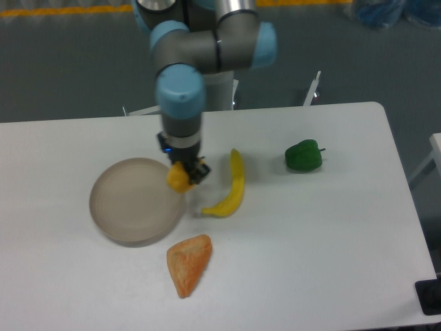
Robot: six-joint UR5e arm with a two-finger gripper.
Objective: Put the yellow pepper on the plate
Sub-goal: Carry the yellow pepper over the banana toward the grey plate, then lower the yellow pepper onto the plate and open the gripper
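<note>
My gripper (181,174) is shut on the yellow pepper (178,179), a small yellow-orange lump held under the fingers. It hangs over the right rim of the plate (127,203), a round grey-beige dish on the left of the white table. I cannot tell how high the pepper is above the plate. The fingertips are mostly hidden by the pepper and the wrist.
A yellow banana (231,186) lies just right of the gripper. An orange wedge-shaped piece (188,263) lies in front of the plate. A green pepper (303,156) sits at the right. The robot base stands behind the table's far edge.
</note>
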